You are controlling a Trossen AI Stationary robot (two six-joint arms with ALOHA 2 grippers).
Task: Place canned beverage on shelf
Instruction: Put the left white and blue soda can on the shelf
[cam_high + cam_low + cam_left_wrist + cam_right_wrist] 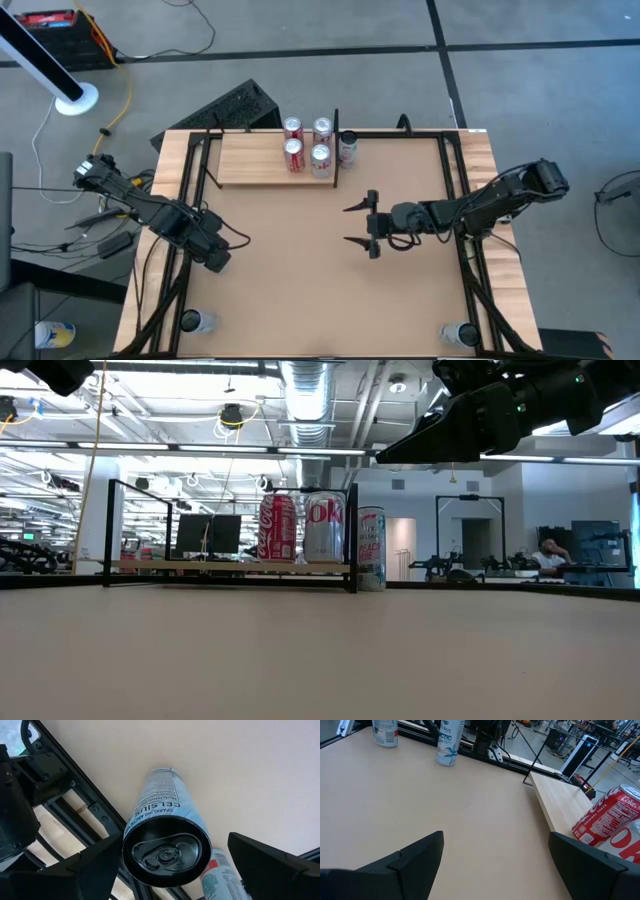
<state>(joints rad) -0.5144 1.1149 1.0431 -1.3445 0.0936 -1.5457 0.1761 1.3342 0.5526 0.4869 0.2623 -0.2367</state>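
The shelf (262, 158) is seen at the 12 o'clock end of the worktop (300, 270). Four cans are stood on its right end: two red Coke cans (293, 140) and two silver Diet Coke cans (321, 145). One more can, a pale can (348, 147), is stood on the worktop just past the thin black end piece (336, 148), at about 1 o'clock, so it is not on the shelf yet.

The right claw (359, 226) is held over the middle of the worktop, wide open, with nothing in it. The left claw (216, 255) is parked by the 9 o'clock edge. It is also open and empty, and a Celsius can (167, 845) is seen standing right in front of it, with another can beside that one.

A lot could go wrong from here. The pale can is very near the end piece, so a finger could be bumped into the black piece when the can is grabbed. The can could be tipped if it is pinched too high. The shelf end is crowded, so the four cans could be knocked over when the new one is set down. A free spot farther left should be picked.
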